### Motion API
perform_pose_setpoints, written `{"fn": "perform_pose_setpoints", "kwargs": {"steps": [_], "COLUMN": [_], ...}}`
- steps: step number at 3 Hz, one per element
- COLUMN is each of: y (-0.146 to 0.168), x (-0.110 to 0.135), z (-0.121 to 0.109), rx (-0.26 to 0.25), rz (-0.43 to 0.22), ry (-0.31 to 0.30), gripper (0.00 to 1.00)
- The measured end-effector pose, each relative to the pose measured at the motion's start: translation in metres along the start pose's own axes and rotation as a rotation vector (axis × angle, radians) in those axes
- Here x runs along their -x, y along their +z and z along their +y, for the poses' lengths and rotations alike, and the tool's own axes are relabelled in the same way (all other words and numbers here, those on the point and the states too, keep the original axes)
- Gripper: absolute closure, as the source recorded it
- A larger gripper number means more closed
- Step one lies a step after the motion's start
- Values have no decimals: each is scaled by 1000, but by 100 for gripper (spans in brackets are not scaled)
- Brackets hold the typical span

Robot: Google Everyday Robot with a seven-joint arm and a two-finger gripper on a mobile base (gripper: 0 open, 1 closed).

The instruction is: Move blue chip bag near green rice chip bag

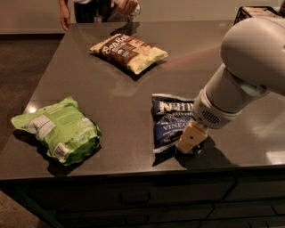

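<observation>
The blue chip bag (171, 121) lies flat on the dark table (124, 89), right of centre, with white lettering facing up. The green rice chip bag (58, 130) lies near the table's front left edge, well apart from the blue bag. My gripper (190, 139) hangs from the large white arm (240, 75) and sits low at the blue bag's right front corner, close to or touching it. Only a cream finger (191, 138) shows.
A brown-and-cream bag (129, 52) lies at the back centre of the table. A person (100, 8) stands at the far edge. A dark wire basket (258, 11) is at the back right. The table's front edge runs just below the gripper.
</observation>
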State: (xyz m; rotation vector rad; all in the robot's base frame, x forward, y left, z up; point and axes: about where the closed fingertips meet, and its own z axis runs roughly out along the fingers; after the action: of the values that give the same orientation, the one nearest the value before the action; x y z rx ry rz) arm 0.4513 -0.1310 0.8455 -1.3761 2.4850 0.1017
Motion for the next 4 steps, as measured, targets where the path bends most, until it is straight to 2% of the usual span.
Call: {"fn": "perform_pose_setpoints", "kwargs": {"steps": [1,2,3,4], "y": [-3,-10,-19,-20], "x": [12,46,90,134], "z": [-2,-1,8,20], "rx": [12,34,65,104], "rz": [-30,-93,-161,-212], "ry": [11,-18,-82,-150], "gripper": [65,88,100,100]}}
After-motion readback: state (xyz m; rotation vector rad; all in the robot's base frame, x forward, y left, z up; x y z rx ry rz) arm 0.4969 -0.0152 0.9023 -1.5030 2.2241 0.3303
